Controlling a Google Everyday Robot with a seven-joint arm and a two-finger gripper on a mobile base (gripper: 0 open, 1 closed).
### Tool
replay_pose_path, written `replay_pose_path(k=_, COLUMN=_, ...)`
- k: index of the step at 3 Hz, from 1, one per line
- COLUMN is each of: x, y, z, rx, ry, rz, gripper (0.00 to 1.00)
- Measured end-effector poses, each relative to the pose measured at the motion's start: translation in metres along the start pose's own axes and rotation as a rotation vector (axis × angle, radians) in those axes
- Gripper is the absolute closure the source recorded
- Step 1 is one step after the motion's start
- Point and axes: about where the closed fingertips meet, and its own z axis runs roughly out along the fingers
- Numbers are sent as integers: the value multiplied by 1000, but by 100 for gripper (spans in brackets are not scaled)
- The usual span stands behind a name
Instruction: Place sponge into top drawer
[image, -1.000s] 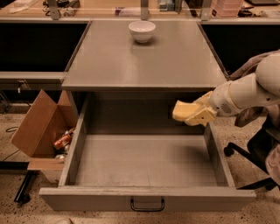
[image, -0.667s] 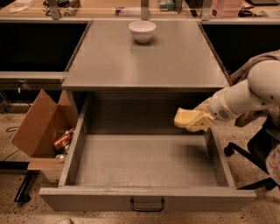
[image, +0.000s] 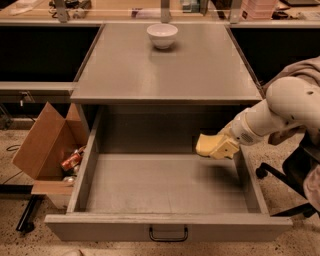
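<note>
Status: gripper (image: 220, 148) hung over top drawer (image: 125, 227), under the desk's (image: 165, 75) front-right corner, opening around sponge (image: 205, 144). Best bet was to lower toward the drawer floor, clear of the right wall, then finish releasing.

Warm, dim overhead light; hand (image: 214, 146) over top drawer (image: 150, 190) rt side throws soft shadow inside

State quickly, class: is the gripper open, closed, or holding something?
Gripper: opening, the sponge still in its jaws above the right side of the open drawer.
</note>
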Motion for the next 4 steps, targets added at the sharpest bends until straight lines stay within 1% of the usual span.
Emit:
replay_pose_path(k=2, x=10, y=28, z=38, rx=-101, ry=48, rz=-33, gripper=15)
replay_pose_path(k=3, x=11, y=31, z=41, rx=-110, ry=49, rz=-37, gripper=0)
replay_pose_path(k=4, x=3, y=23, z=21, rx=-85, ry=-4, rz=-28, gripper=0)
